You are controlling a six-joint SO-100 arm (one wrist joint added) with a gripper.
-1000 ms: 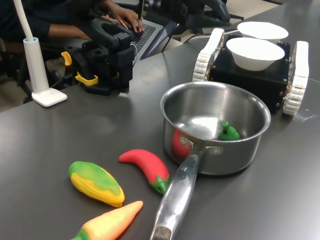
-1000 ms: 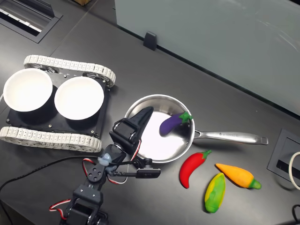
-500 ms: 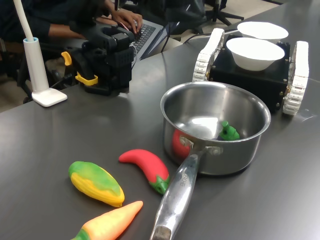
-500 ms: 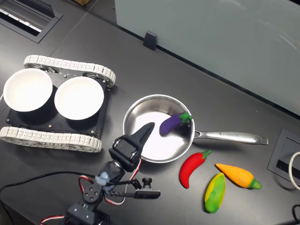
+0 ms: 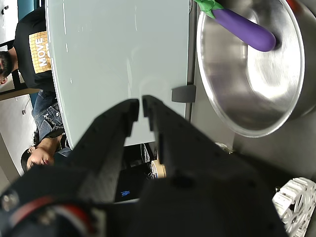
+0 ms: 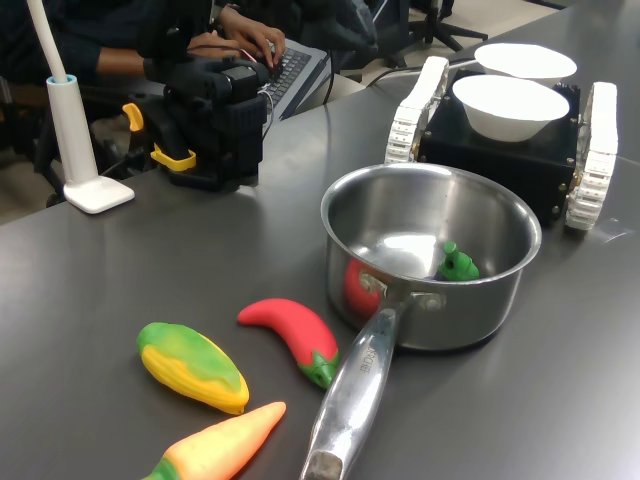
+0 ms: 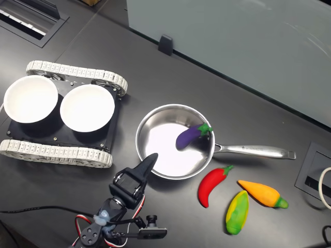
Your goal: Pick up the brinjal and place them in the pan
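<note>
One brinjal (image 7: 189, 136) lies inside your pan (image 7: 150, 126), near the handle side. Your gripper (image 7: 148, 161) is held high above the table, its tip over the rim, jaws nearly together, holding nothing.

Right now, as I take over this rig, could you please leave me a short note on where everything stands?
Gripper: empty, jaws nearly closed in the wrist view, held high with its tip over the pan's rim in the second exterior view.
Brinjal: lying inside the pan, on the side nearest the handle.
Red chilli, carrot and yellow-green pepper: on the table beside the handle, untouched.
Done: the brinjal is placed in the pan.
Left: nothing for the task, as far as I can see; only parking the arm.
</note>
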